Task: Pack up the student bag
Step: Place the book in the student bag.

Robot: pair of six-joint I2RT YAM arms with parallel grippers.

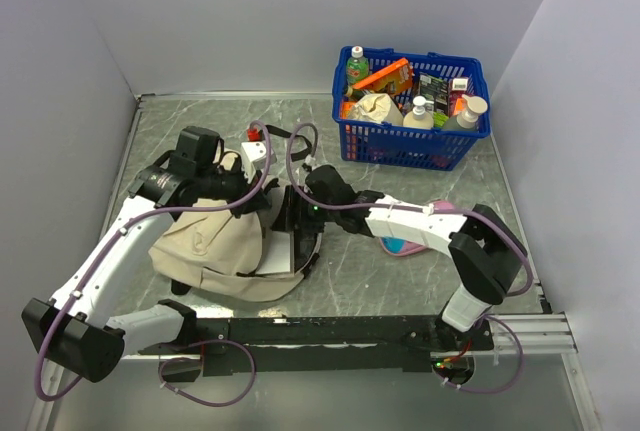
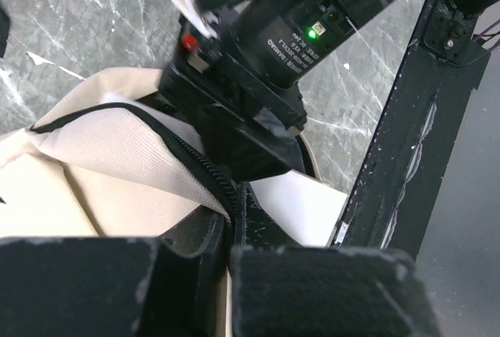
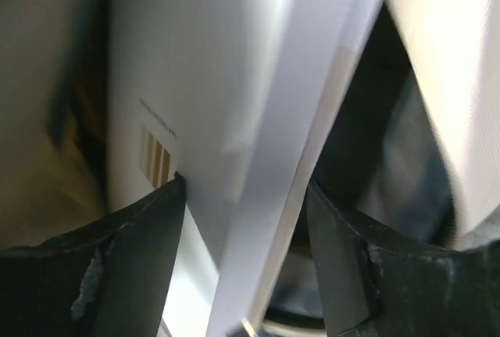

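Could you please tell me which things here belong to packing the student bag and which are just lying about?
For the job: student bag, white book, left hand, right hand.
Lying about: blue basket of groceries, pink pouch.

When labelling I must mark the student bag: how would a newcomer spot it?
On the grey marbled table, look left of the blue basket. The student bag is the big slumped cream fabric pack with black zipper trim, the only large soft thing.
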